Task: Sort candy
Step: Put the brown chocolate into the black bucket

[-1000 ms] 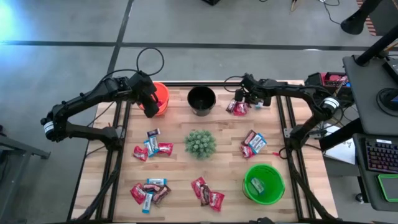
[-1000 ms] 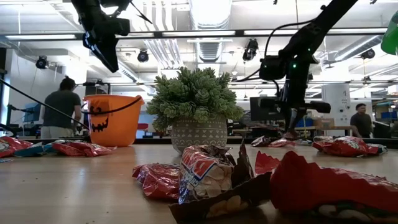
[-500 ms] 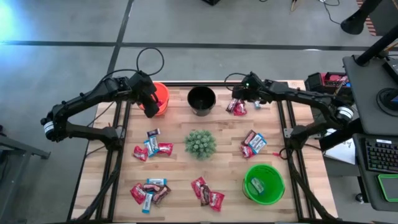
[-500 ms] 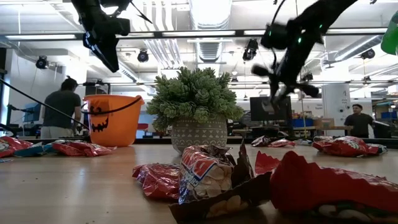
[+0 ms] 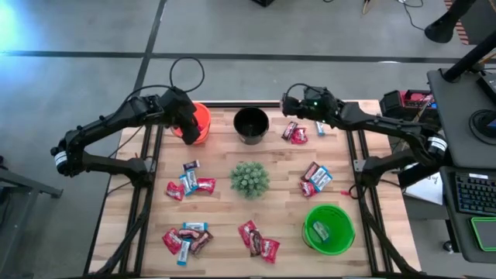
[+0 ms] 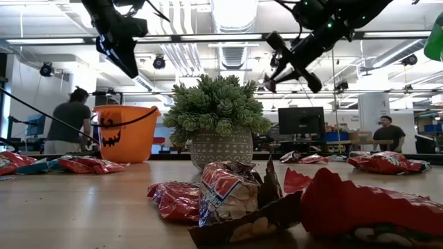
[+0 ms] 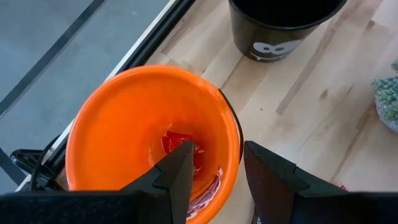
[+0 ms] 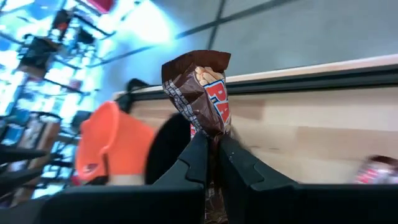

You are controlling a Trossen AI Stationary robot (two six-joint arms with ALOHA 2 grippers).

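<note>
My right gripper [image 5: 286, 102] hangs high over the table's far side, just right of the black bucket [image 5: 251, 124]. It is shut on a dark brown wrapped candy [image 8: 200, 90]. My left gripper [image 7: 217, 177] stands open over the orange bucket [image 5: 198, 122] with nothing between its fingers. Red candy [image 7: 179, 142] lies on that bucket's bottom. More candy lies in piles on the wooden table, one pile [image 5: 295, 132] below my right arm. The low view shows my right gripper [image 6: 275, 76] raised above the plant. My right gripper pinches the brown candy's one end [image 8: 211, 127] between its two fingers. The rest of the wrapper sticks out past the fingertips. The candy is lifted clear of the table and the buckets.
A spiky green plant in a pot [image 5: 249, 178] stands mid-table. A green bucket [image 5: 328, 228] sits near right. Candy piles lie at the right [image 5: 316, 177], left [image 5: 188, 183], near left [image 5: 186, 239] and near middle [image 5: 258, 241]. People show in the room behind.
My right gripper has risen from the far-right candy pile and gone toward the table's left, toward the black bucket. It has tipped up from pointing down to a downward slant. The brown candy has been lifted clear with it.
</note>
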